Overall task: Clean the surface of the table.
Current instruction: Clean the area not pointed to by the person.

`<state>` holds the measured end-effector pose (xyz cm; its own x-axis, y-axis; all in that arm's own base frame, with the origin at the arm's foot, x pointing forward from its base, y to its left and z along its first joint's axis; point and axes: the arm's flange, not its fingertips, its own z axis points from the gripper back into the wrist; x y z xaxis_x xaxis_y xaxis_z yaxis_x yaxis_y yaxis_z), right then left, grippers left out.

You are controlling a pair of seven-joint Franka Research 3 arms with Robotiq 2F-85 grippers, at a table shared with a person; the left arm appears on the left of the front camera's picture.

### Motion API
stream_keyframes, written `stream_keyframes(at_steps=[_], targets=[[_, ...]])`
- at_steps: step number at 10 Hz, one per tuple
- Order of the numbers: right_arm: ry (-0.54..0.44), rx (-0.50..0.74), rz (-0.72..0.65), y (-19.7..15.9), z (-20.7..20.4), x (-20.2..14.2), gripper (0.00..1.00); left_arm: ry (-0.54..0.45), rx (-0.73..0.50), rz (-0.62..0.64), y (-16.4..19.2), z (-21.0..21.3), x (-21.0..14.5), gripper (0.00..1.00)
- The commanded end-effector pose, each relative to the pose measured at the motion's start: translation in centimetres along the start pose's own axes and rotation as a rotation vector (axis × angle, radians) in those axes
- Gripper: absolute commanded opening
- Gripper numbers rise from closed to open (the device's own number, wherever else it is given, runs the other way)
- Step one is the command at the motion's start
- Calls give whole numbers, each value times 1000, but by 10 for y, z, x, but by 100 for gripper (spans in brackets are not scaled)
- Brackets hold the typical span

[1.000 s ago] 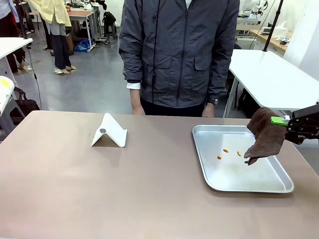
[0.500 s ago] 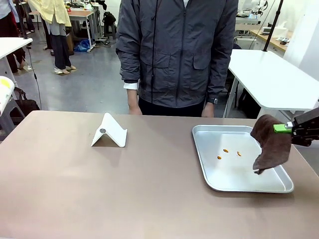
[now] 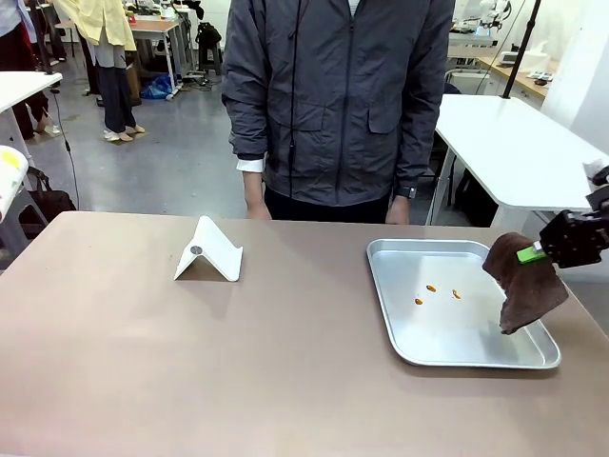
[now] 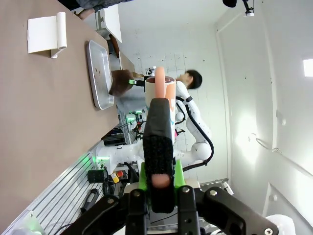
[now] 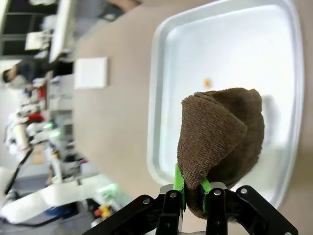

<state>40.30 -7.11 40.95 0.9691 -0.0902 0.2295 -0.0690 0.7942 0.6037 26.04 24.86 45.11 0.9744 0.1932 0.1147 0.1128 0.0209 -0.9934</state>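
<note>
The bench (image 3: 285, 371) has a broad, smooth, matte brownish-taupe top that fills the near half of the front view. Its near and left edges are cut off, and its surface looks even and unmarked.

On its far right lies a shiny rectangular metal tray (image 3: 476, 363) with rounded corners and a raised rim. A few small orange crumbs (image 3: 431, 288) sit on its floor. Left of the middle stands a white sheet folded into a tent shape (image 3: 209, 250), with a small round dot on its near face.

The right end effector (image 3: 531, 253) pinches a brown, fuzzy cloth (image 3: 526, 286) between its green pads. The cloth hangs in soft folds over the tray's right side, hiding part of the rim.

In the left wrist view, the left end effector (image 4: 159, 147) is clamped on a black object (image 4: 158, 122) with a coarse surface. What that object is cannot be made out.

A person in a grey zipped jacket (image 3: 338, 105) stands at the far edge.
</note>
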Motion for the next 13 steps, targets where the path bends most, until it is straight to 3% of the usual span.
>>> stream_keyframes(at_steps=[1, 5, 10, 13], targets=[[0, -115, 31, -5, -30, 22, 9, -11, -13, 0, -5, -1, 2, 22], [-71, -148, 73, -28, -83, 36, 9, -11, -13, 0, -5, -1, 2, 22], [-74, -32, 42, -43, -156, 32, 9, -11, -13, 0, -5, -1, 2, 22], [-96, 86, 63, -39, -171, 30, 9, -11, -13, 0, -5, -1, 2, 22]])
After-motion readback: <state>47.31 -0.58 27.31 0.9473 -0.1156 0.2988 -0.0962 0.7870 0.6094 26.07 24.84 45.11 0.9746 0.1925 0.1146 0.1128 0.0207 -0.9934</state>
